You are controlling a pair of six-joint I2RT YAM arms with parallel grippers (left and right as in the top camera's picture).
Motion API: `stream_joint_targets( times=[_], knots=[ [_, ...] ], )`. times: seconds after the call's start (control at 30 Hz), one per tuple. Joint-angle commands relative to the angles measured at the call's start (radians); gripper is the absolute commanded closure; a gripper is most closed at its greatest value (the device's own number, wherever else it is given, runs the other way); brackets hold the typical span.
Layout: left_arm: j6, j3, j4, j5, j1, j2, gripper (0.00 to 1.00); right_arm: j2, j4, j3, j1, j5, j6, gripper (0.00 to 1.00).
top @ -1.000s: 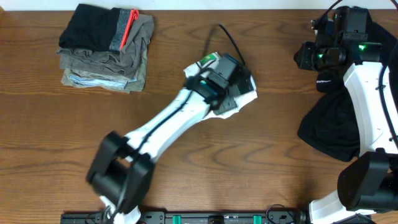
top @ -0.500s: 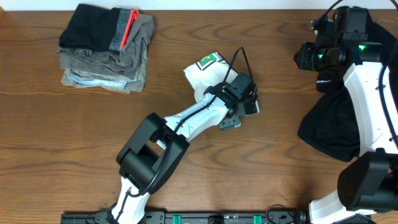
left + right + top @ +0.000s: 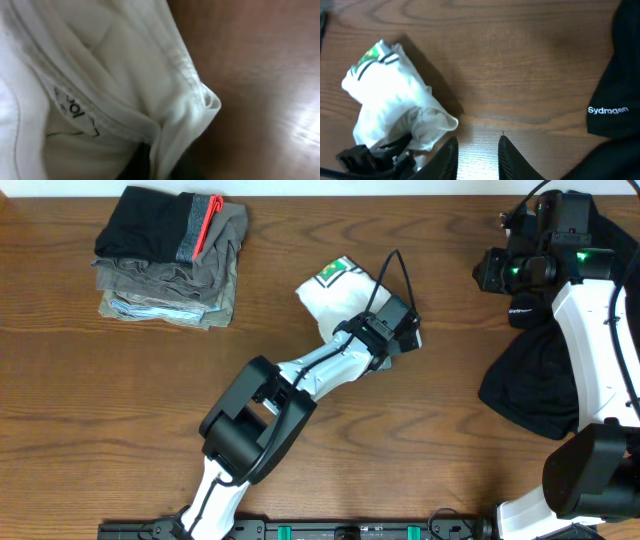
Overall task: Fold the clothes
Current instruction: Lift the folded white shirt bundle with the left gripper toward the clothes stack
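Near the middle of the frame the left gripper [image 3: 403, 335] pinches the folded white T-shirt [image 3: 340, 298], while the right gripper [image 3: 477, 156] at upper right hangs open.

The right gripper [image 3: 477, 142], fingers apart, hangs over the wooden table [image 3: 520, 60] between a folded white T-shirt [image 3: 385, 95], seemingly pinched low by the left gripper [image 3: 372, 156], and a black garment [image 3: 620, 75] lettered "Sydrogen".

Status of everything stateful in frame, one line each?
White soft T-shirt with green print: folded into a small packet.
Left fingers: shut on the T-shirt.
Right fingers: open, empty.
Stack of olive, grey and black garments: folded.
Black cloth garment with white lettering: crumpled.
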Motion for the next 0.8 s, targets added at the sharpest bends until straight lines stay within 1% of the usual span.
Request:
stream_joint_targets(
  times=[0.0, 0.07, 0.13, 0.23, 0.33, 0.53, 0.77],
  knots=[
    [-0.008, -0.022, 0.008, -0.071, 0.01, 0.071, 0.94, 0.001, -0.003, -0.003, -0.005, 0.003, -0.021, 0.75],
    [-0.022, -0.022, 0.034, -0.094, 0.01, 0.071, 0.94, 0.001, -0.003, -0.003, -0.005, 0.003, -0.021, 0.75],
    [-0.069, -0.021, 0.065, -0.186, 0.01, 0.069, 0.94, 0.001, -0.003, -0.003, -0.005, 0.003, -0.022, 0.75],
    [-0.072, -0.021, 0.073, -0.295, 0.012, 0.051, 0.94, 0.001, -0.005, -0.003, -0.005, 0.003, -0.023, 0.75],
    [-0.071, -0.021, 0.073, -0.359, 0.023, 0.01, 0.94, 0.001, -0.003, -0.003, -0.008, 0.003, -0.029, 0.76],
    [-0.068, -0.021, 0.094, -0.38, 0.087, -0.127, 0.94, 0.001, -0.002, -0.003, -0.01, 0.003, -0.029, 0.75],
    [-0.069, -0.021, 0.235, -0.38, 0.199, -0.28, 0.94, 0.001, 0.002, -0.003, -0.01, 0.003, -0.029, 0.75]
  ],
)
